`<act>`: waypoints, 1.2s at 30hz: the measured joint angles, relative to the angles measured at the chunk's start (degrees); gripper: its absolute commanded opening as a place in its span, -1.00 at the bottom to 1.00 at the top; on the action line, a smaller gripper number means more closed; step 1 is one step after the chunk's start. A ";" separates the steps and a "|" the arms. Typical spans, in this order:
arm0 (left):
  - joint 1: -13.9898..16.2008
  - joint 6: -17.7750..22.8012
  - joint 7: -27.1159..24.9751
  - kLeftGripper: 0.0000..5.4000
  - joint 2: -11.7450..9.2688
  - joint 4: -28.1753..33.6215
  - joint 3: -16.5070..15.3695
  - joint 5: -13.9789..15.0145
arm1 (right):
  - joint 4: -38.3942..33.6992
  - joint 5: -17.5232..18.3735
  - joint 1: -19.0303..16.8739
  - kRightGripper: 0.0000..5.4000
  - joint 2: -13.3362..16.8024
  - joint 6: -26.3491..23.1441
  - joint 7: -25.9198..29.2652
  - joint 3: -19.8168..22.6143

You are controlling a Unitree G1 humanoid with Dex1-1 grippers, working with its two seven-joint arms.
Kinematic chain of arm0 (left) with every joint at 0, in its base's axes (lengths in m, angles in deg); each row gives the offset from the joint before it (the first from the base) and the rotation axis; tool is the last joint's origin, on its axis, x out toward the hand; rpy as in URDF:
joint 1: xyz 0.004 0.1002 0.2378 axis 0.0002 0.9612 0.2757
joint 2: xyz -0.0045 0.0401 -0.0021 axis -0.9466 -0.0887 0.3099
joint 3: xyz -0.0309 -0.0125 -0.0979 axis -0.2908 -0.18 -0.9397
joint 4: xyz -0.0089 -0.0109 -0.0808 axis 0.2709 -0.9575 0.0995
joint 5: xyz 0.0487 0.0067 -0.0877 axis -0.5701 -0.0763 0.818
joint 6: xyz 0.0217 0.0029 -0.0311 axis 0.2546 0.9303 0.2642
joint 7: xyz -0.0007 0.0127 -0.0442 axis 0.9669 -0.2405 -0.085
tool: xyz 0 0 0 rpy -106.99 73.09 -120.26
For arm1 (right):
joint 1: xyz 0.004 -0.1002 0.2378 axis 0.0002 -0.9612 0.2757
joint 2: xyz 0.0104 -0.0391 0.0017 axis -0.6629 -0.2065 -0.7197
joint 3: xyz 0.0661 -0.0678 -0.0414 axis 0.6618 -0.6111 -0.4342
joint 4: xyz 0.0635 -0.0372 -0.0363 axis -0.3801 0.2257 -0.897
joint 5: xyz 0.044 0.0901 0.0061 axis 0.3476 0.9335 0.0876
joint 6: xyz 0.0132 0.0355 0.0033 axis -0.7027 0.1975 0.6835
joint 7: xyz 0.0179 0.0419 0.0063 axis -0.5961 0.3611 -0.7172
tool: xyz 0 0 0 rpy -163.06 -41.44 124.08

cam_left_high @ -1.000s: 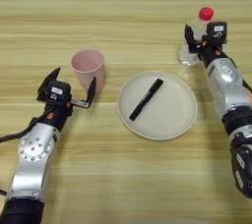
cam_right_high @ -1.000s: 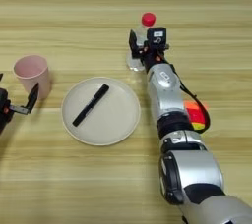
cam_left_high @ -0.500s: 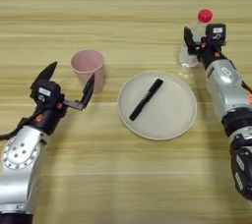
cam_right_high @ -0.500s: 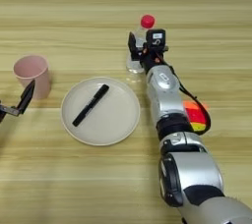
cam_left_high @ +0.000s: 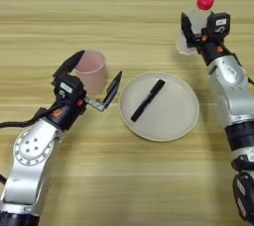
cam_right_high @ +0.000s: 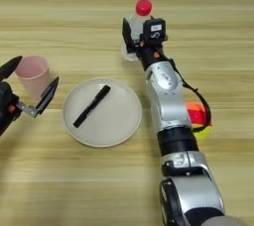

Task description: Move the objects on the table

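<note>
Left end effector point(cam_left_high: 92, 73) now held higher than pale pink cup point(cam_left_high: 91, 69), fingers spread

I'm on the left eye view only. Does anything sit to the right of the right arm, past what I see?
Observer: Yes. A red and yellow object shows just right of the right arm, beside the forearm.
Operator: What is it?
Observer: I cannot tell. Only a red part with a yellow-green edge below it shows, and the arm covers the rest.
Operator: Is it near the plate?
Observer: No. The arm lies between it and the plate, so they are apart.
</note>
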 measured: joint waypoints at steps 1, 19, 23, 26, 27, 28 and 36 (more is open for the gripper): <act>-0.36 -0.01 0.11 1.00 0.12 -0.74 0.70 -1.12 | -3.34 -0.01 -1.37 0.17 0.01 -1.62 -0.04 -0.50; -9.59 -3.47 0.16 1.00 4.90 -17.28 6.94 -5.48 | -32.33 3.76 -13.14 0.17 -1.39 -18.79 1.75 -7.37; -10.01 -3.90 0.21 1.00 5.22 -18.35 7.64 -5.74 | -32.79 5.32 -14.15 0.17 -2.13 -20.66 2.34 -8.44; -9.92 -3.92 0.19 1.00 5.35 -17.19 8.28 -5.77 | -32.78 6.68 -14.34 0.17 -2.53 -21.94 2.79 -8.70; -9.90 -3.92 0.20 1.00 5.38 -16.11 8.59 -5.77 | -32.78 7.03 -14.42 0.17 -2.85 -22.41 2.85 -8.75; -9.89 -3.94 0.19 1.00 5.47 -14.92 8.91 -5.77 | -32.69 7.33 -14.52 0.17 -3.19 -22.64 2.86 -8.83; -9.89 -3.90 0.18 1.00 5.43 -13.04 9.78 -5.81 | -31.74 7.77 -14.61 0.17 -4.14 -22.86 2.99 -10.13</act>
